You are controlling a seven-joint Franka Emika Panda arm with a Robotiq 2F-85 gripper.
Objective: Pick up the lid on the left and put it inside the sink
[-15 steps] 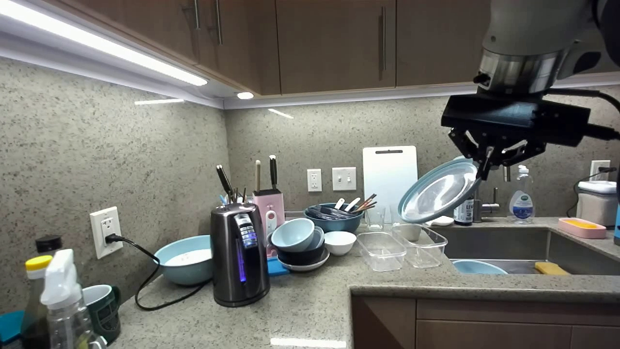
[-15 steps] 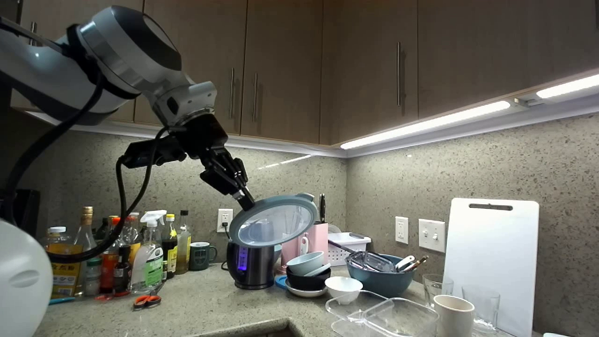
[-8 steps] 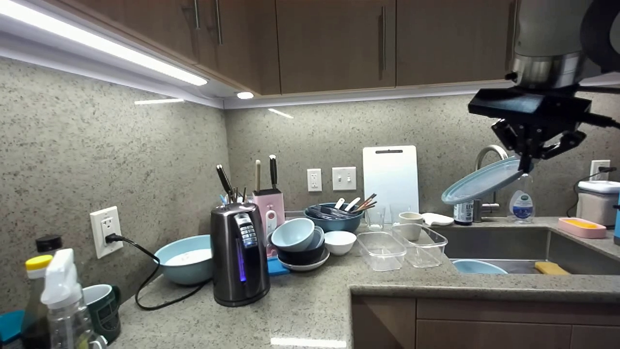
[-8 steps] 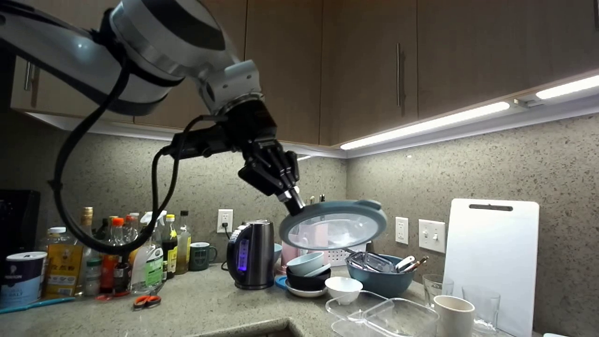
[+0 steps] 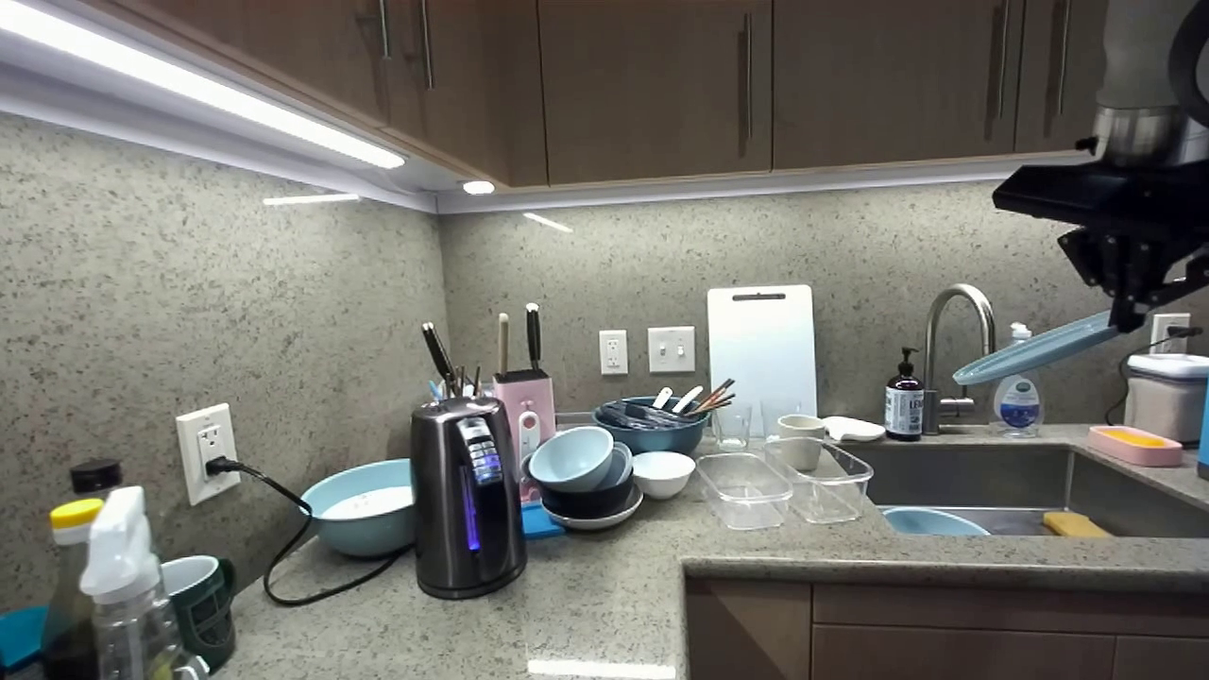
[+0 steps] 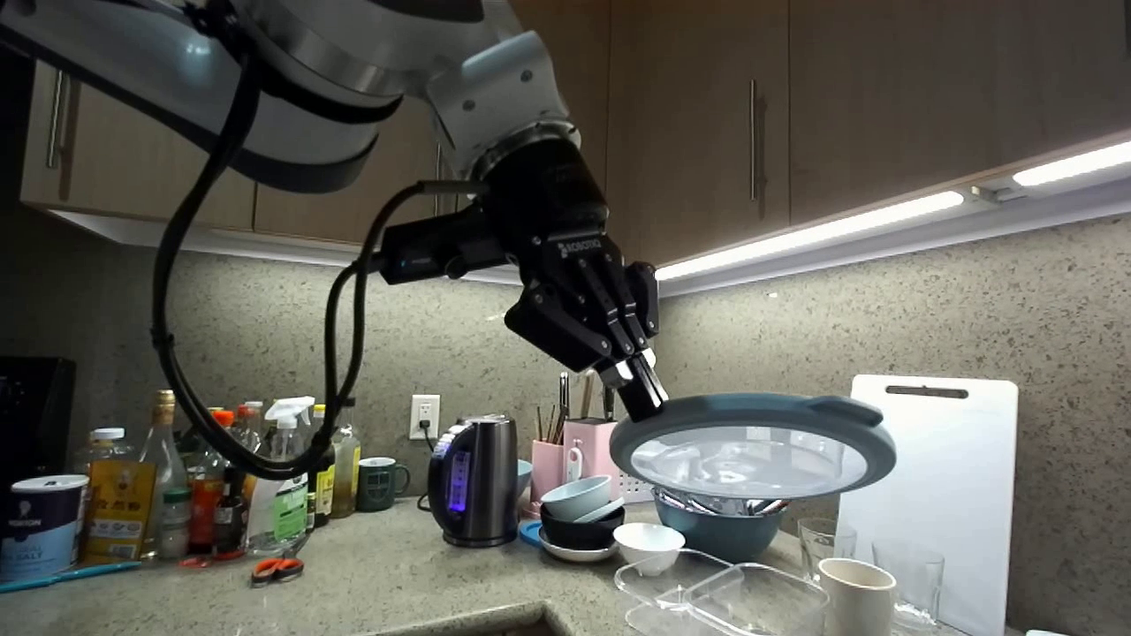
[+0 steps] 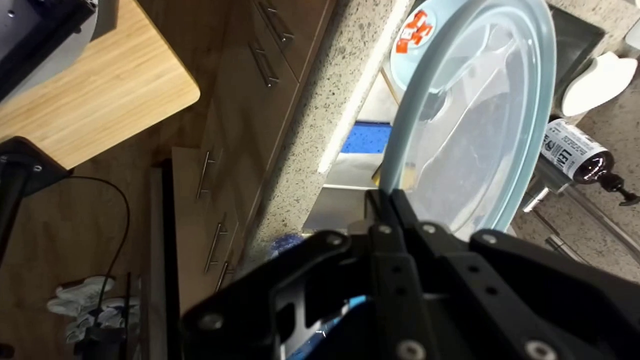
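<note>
Counter (image 5: 600, 609) and wall (image 5: 529, 274) are speckled stone, with a steel sink (image 5: 982, 474) in front of the faucet (image 5: 931, 342). The gripper (image 7: 390, 195) is pinched nearly closed on the rim of the lid (image 6: 753, 455), which hangs tilted in the air, apparently above the sink. To place it well, I'd lower it slowly, clear of the faucet and soap bottle (image 5: 904, 411), let its low edge touch down first, and only then release. The sink holds a pale blue bowl (image 5: 935, 521) with an unclear orange-red patch (image 7: 423, 32) inside, and a yellow sponge (image 5: 1075, 523); a deeper blue bowl (image 5: 666, 440) on the counter carries utensils (image 5: 642, 414)
</note>
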